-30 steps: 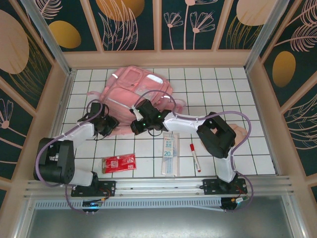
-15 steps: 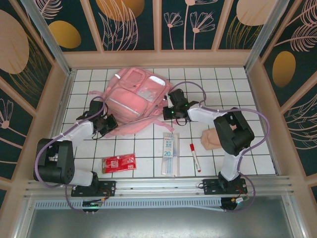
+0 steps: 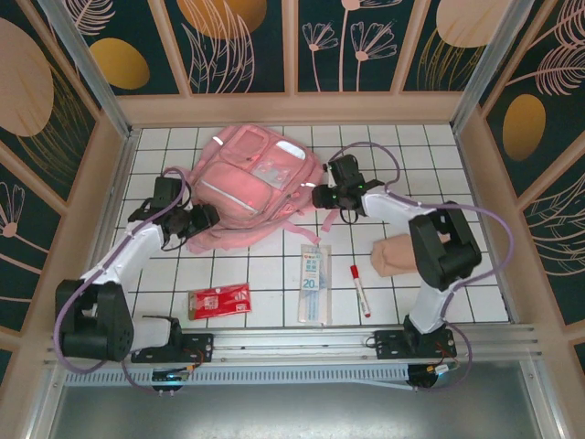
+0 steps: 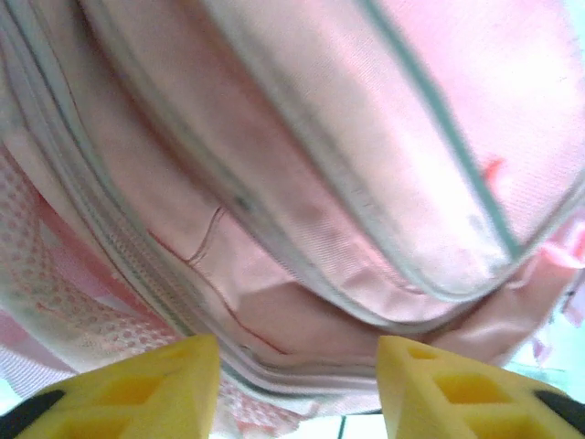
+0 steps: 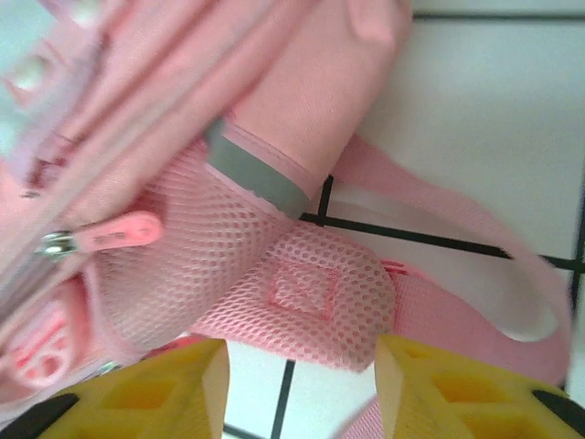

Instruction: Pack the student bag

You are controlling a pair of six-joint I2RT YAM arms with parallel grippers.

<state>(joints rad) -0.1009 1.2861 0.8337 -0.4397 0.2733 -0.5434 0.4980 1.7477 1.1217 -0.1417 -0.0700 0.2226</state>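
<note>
Student bag [image 3: 251, 183], a soft pink backpack, is seen lying flat at the far middle of the white gridded table [image 3: 265, 274], with its clear front panel turned up and its straps trailing toward the near side. The left gripper [image 3: 203, 219] is set at the bag's near left edge. In the left wrist view its yellow fingers [image 4: 137, 389] are held apart, with zipped pink fabric just beyond them and nothing clamped between. The right gripper [image 3: 322, 197] is set at the bag's right side. Its fingers [image 5: 137, 389] are likewise spread, and a pink mesh strap pad [image 5: 311, 293] is seen on the tiles just ahead of the gap. Whether either gripper touches the fabric cannot be told. Nearer the arm bases, a red packet [image 3: 219, 300], a clear ruler pack [image 3: 313, 285], a red pen [image 3: 360, 290] and a beige-pink pouch [image 3: 391, 258] are laid out, all but the ruler pack well apart from the bag and its straps.
</note>
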